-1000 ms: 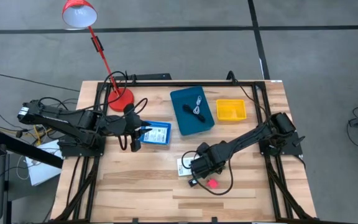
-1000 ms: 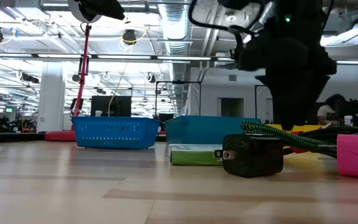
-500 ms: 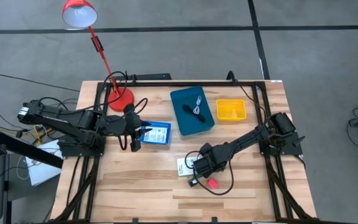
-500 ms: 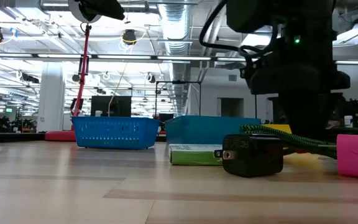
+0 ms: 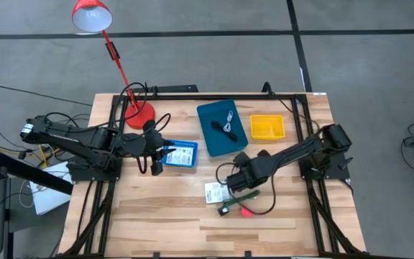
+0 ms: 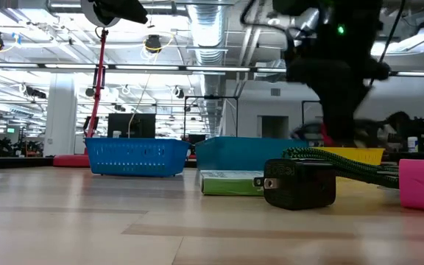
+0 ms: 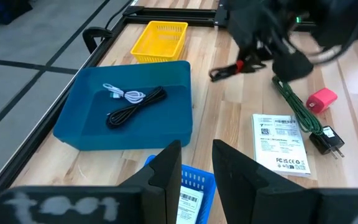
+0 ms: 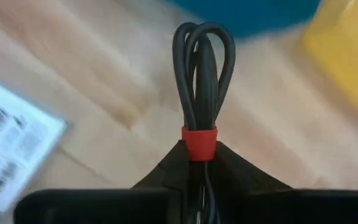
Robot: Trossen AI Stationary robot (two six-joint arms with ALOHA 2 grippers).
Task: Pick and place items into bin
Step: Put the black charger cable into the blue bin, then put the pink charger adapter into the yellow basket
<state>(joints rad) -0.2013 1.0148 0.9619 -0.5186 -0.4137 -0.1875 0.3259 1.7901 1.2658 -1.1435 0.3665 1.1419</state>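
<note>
My right gripper [image 5: 238, 178] hangs over the table's middle, shut on a black coiled cable [image 8: 201, 68] with a red band; the left wrist view shows that cable [image 7: 232, 70] clear of the wood. Below it lie a white printed packet [image 5: 217, 193], a green braided cable [image 5: 244, 196] with a black plug [image 6: 299, 184], and a pink piece [image 5: 248, 212]. The teal bin [image 5: 208, 140] at the far middle holds a black and a white cable. My left gripper [image 7: 196, 163] waits open over a small blue basket [image 5: 181, 154]. My right gripper pinches the coiled cable between its two fingers at the red band [image 8: 199, 142], near one end of the bundle. The looped end sticks out past the fingertips, along the fingers. The bundle is lifted clear of the table.
A yellow basket [image 5: 267, 127] stands right of the teal bin. A red desk lamp [image 5: 139, 113] stands at the far left, its shade reaching beyond the table. Bare wood lies along the near edge and at the near left.
My right gripper has shut on the black coiled cable and risen with it, drifting toward the far edge and the teal bin. The cable is lifted clear. The green cable, plug, packet and pink piece stay on the table.
</note>
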